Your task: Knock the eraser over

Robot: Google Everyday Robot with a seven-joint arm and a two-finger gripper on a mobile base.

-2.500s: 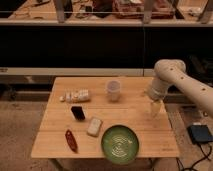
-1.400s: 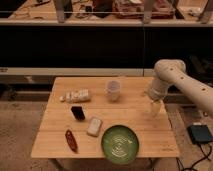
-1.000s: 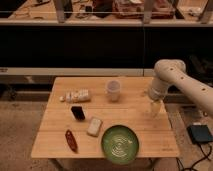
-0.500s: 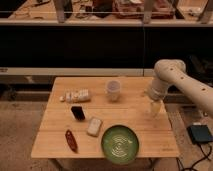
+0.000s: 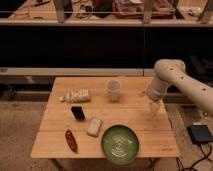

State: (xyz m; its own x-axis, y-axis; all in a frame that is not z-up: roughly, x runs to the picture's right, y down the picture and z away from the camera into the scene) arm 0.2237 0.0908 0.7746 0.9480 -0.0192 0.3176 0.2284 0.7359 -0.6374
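Note:
The eraser (image 5: 77, 112) is a small black block that stands on the left-middle of the wooden table (image 5: 125, 115). My gripper (image 5: 153, 111) hangs from the white arm over the right side of the table, well to the right of the eraser and apart from it. A whitish rounded block (image 5: 94, 126) lies just right of and in front of the eraser. A slim dark-red oblong object (image 5: 71, 140) lies near the front left. A green plate (image 5: 120, 144) sits at the front middle.
A white cup (image 5: 113, 90) stands at the back middle. A whitish bottle (image 5: 76, 96) lies on its side at the back left, just behind the eraser. A dark shelf runs behind the table. A blue-grey box (image 5: 200, 134) lies on the floor at right.

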